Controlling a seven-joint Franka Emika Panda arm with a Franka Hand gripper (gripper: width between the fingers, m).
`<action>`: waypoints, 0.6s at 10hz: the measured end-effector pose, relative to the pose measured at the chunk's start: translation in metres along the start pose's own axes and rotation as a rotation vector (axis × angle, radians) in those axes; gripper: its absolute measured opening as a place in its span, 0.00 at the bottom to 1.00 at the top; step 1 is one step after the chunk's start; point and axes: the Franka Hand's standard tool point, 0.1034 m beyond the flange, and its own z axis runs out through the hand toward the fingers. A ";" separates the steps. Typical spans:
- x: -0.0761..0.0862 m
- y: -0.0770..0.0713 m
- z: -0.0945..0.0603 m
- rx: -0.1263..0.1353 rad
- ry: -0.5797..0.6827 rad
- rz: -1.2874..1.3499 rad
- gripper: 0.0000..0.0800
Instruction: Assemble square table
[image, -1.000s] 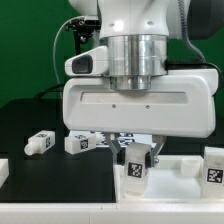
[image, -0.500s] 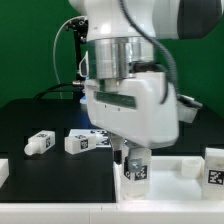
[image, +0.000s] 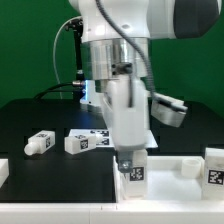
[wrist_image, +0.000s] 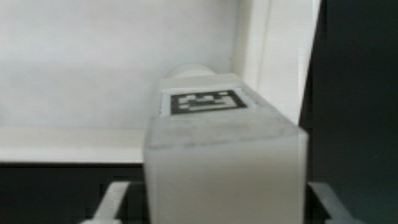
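Note:
My gripper (image: 131, 162) is shut on a chunky white table leg (image: 135, 173) and holds it upright, with its lower end on or just above the white square tabletop (image: 172, 184); I cannot tell if they touch. In the wrist view the leg (wrist_image: 222, 145) fills the middle, its tag facing the camera, and the tabletop (wrist_image: 107, 80) lies behind it. The fingers (wrist_image: 121, 203) press on both of its sides. Two loose legs (image: 38, 143) (image: 86, 142) lie on the black table at the exterior view's left. A third (image: 214, 166) stands at the right.
The marker board (image: 104, 134) lies behind the loose legs. A white piece (image: 3, 172) sits at the exterior view's left edge and a raised white piece (image: 191, 166) stands near the tabletop's right side. A green wall stands behind.
The hand has turned about its vertical axis, from broadside to edge-on, with the leg still in it. The leg has stayed over the same spot on the tabletop.

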 end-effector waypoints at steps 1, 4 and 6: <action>-0.002 0.000 0.000 -0.001 0.000 -0.020 0.37; -0.003 -0.001 -0.001 -0.003 0.010 -0.257 0.64; -0.013 0.001 0.002 -0.007 -0.002 -0.588 0.76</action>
